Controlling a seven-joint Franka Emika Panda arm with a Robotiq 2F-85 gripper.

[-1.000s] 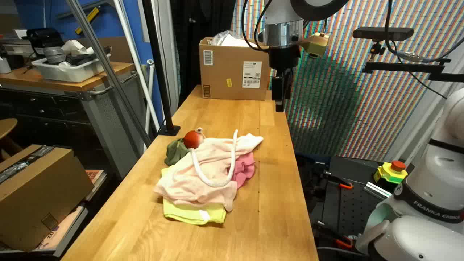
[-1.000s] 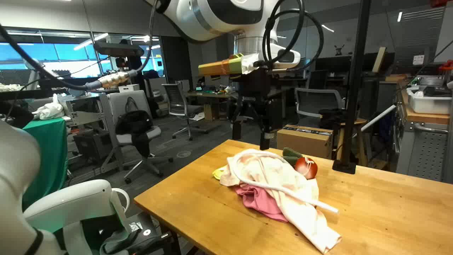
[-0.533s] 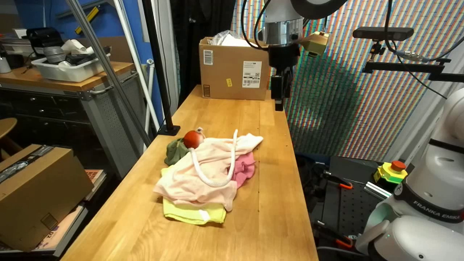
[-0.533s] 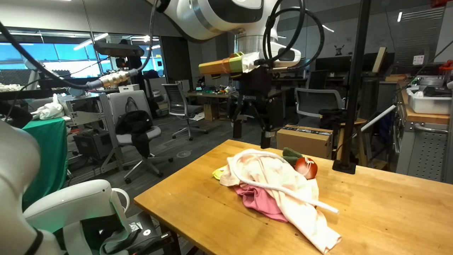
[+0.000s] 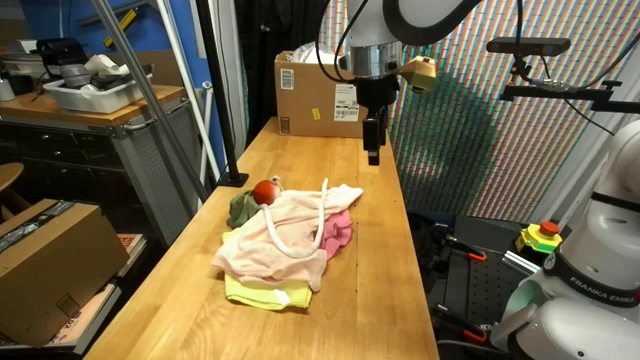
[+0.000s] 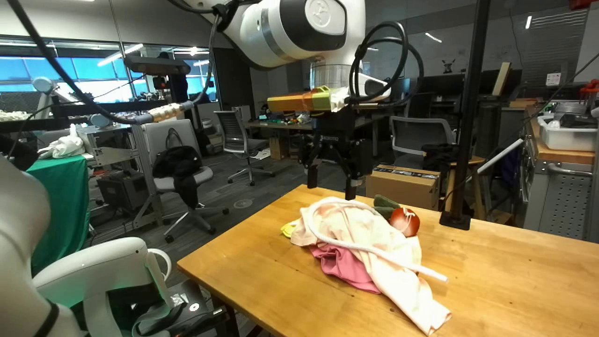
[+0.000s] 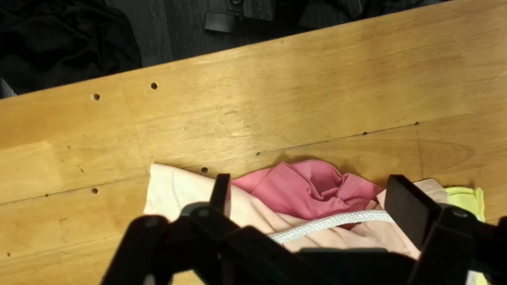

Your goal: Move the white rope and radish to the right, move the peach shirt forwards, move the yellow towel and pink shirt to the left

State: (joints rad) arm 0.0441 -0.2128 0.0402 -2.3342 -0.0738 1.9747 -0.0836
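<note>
The black two-fingered gripper (image 6: 331, 186) hangs fingers-down in the air, its jaws spread wide with nothing between them. The coming move likely turns on the long, thin white rope (image 7: 332, 222) of braided fibre: in the wrist view its visible stretch runs roughly from finger to finger, so closing now would probably pinch along it rather than across it, and a turn of the wrist seems called for. The rope lies below the gripper and apart from it, in a loose U on the pale peach fabric shirt (image 5: 291, 225). From under that shirt stick out the deep rose-pink fabric shirt (image 5: 337, 232) and the bright yellow-green cloth towel (image 5: 259, 296). The round red radish (image 5: 266, 192) sits just beside the peach shirt's edge, all on the light-brown wooden tabletop (image 5: 380, 300).
</note>
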